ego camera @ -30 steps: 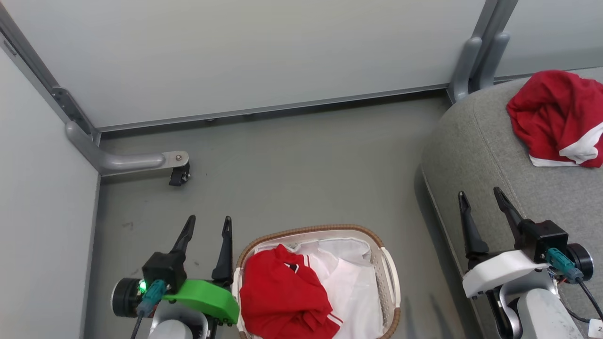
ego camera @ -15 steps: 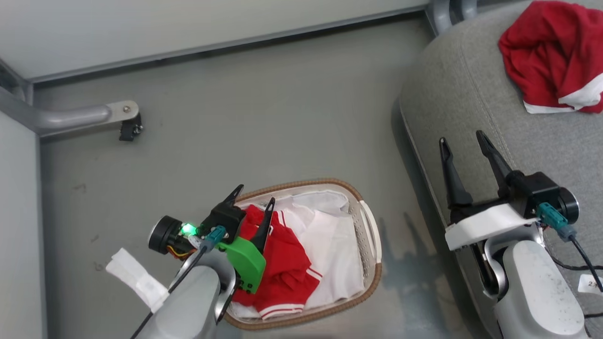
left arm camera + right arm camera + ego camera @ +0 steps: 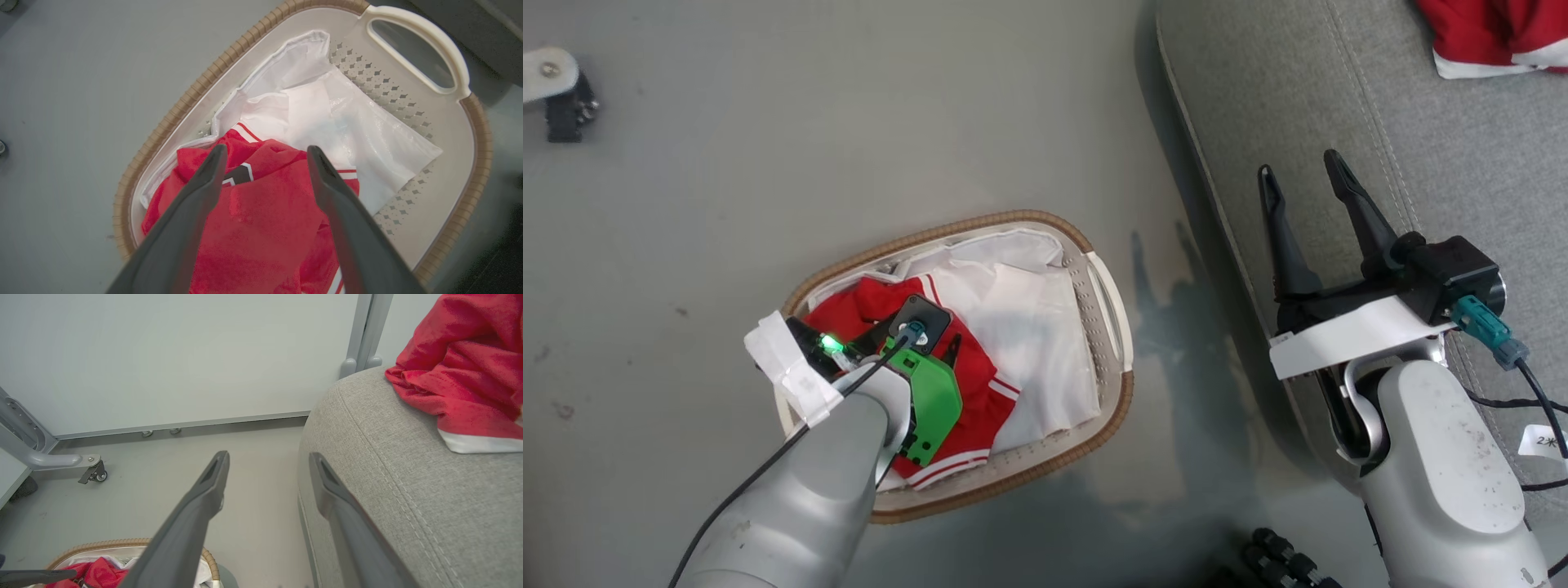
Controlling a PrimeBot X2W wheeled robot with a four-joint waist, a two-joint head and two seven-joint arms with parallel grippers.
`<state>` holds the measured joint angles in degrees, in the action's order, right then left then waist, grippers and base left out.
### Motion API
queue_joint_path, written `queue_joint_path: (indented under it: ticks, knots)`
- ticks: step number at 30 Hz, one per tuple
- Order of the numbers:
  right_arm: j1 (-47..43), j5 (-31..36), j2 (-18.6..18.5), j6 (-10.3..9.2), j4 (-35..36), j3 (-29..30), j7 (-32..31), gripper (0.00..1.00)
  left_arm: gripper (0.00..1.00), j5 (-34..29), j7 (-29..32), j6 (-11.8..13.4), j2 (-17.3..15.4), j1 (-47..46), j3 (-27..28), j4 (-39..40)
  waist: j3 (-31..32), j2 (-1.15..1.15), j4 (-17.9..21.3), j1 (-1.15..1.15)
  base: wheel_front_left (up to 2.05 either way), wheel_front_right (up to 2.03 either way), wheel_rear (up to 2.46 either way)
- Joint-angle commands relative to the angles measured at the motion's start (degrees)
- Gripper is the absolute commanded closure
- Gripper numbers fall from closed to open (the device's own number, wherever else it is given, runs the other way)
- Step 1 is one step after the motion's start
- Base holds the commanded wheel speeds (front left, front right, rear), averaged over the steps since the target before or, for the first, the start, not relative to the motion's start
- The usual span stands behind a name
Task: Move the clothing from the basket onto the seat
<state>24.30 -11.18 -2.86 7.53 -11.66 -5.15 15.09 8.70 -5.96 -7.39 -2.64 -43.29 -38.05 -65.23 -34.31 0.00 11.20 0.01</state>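
The basket (image 3: 1104, 279) (image 3: 171, 122) stands on the grey floor, holding a red garment (image 3: 976, 396) (image 3: 261, 220) on white fabric (image 3: 1021, 318) (image 3: 327, 118). My left gripper (image 3: 923, 343) (image 3: 265, 153) points down into the basket, open, its fingers straddling the red garment just above it, with nothing gripped. My right gripper (image 3: 1297, 163) (image 3: 268, 456) hangs open and empty over the left edge of the seat (image 3: 1421, 147) (image 3: 408, 477). Another red garment with a white band (image 3: 1494, 33) (image 3: 461, 375) lies on the seat at the far right.
A grey frame leg with a black caster (image 3: 560, 98) (image 3: 92, 471) stands on the floor at the far left. A pale wall panel (image 3: 184, 355) closes the back. A dark ribbed part (image 3: 1290, 563) shows at the bottom edge.
The head camera has tilted down. My left gripper has swung from beside the basket to over it, fingers now pointing down at the red garment. The right gripper stays open.
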Motion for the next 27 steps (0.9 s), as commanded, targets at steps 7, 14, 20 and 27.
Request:
queue_joint_path:
  ticks: [7,14,20,27]
  knots:
    - [2.5,-2.3,-0.1,-0.08,1.1,-2.4,0.1,0.00,0.00,0.4,2.6,-0.1,-3.7,-6.1,-3.0,-4.9,-11.0,0.00,8.0,-0.01,0.00,0.00,0.00]
    - [3.1,-3.1,-0.1,-0.08,1.2,-3.8,0.1,0.00,0.00,0.8,4.3,2.4,-6.2,-8.0,-2.8,-7.1,-12.7,0.00,9.2,-0.01,0.00,0.00,0.00]
    - [3.3,-3.5,-0.1,-0.08,1.3,-4.6,0.1,0.00,0.00,2.2,9.1,2.2,-7.1,-6.9,-2.4,-8.2,-13.3,0.00,9.7,-0.01,0.00,0.00,0.00]
    - [2.9,-3.1,-0.1,-0.08,0.7,-4.8,0.1,0.00,1.00,3.4,8.9,2.0,-6.3,-5.5,-2.5,-8.3,-12.2,0.00,9.4,-0.01,0.00,0.00,0.00]
